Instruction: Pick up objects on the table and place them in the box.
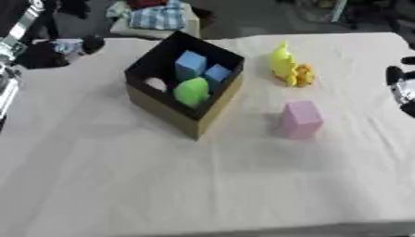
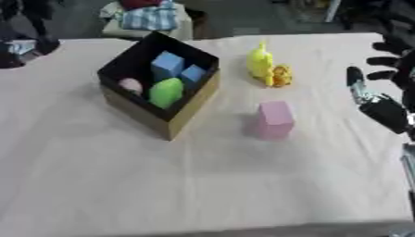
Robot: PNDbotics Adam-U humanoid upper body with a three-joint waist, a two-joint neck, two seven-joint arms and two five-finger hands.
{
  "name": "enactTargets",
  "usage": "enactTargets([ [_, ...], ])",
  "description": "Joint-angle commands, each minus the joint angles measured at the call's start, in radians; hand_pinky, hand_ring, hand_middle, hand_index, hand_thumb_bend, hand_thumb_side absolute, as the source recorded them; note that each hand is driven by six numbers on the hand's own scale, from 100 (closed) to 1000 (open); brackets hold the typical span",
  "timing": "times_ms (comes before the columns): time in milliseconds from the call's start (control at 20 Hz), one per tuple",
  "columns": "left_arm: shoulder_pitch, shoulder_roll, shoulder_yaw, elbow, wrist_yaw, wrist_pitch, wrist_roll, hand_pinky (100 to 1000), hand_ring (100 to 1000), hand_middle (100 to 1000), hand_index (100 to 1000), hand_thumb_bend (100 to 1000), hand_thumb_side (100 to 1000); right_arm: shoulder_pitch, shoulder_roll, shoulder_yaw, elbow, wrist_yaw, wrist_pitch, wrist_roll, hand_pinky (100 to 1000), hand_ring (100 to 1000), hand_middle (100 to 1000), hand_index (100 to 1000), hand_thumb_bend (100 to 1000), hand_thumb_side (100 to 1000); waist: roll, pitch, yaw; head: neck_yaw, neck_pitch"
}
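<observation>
Two things remain outside the box (image 2: 174,121): pink block (image 2: 275,119) right of frame centre, yellow toy (image 2: 261,62) above it. My right hand (image 2: 387,69), fingers spread, hangs at right edge. I'd approach the block from above, clear of the box wall.

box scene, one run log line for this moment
black-lined cardboard box: two blue blocks, green piece, pale piece inside | pink block, yellow toy on table | right hand open, empty
</observation>
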Motion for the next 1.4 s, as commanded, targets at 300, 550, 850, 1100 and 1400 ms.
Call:
enactTargets([
  [300,0.09,-0.04,0.061,-0.103,0.074,0.052,0.029,788,644,606,800,616,666,-0.124,-0.272,0.158,0.11,-0.001,-0.125,0.235,696,803,854,973,430,457,-0.02,-0.024,0.009,-0.013,0.004],
  [550,0.121,-0.065,0.068,-0.127,0.079,0.063,0.016,788,642,604,801,605,666,-0.21,-0.328,0.252,0.147,-0.001,-0.185,0.38,723,833,881,980,475,426,-0.024,-0.026,0.011,-0.019,0.006],
  [850,0.134,-0.079,0.067,-0.135,0.081,0.069,0.001,787,637,599,803,587,668,-0.278,-0.312,0.316,0.173,0.065,-0.243,0.486,768,888,925,1000,513,378,-0.022,-0.023,0.017,-0.022,0.01],
  [1100,0.141,-0.09,0.063,-0.134,0.083,0.073,-0.012,786,632,595,805,578,670,-0.324,-0.265,0.358,0.228,0.146,-0.287,0.555,780,898,931,1000,519,362,-0.022,-0.021,0.02,-0.026,0.013],
  [1400,0.146,-0.1,0.06,-0.133,0.081,0.074,-0.033,782,625,588,807,570,672,-0.373,-0.186,0.375,0.337,0.199,-0.315,0.588,774,893,921,999,503,375,-0.016,-0.018,0.025,-0.03,0.013],
])
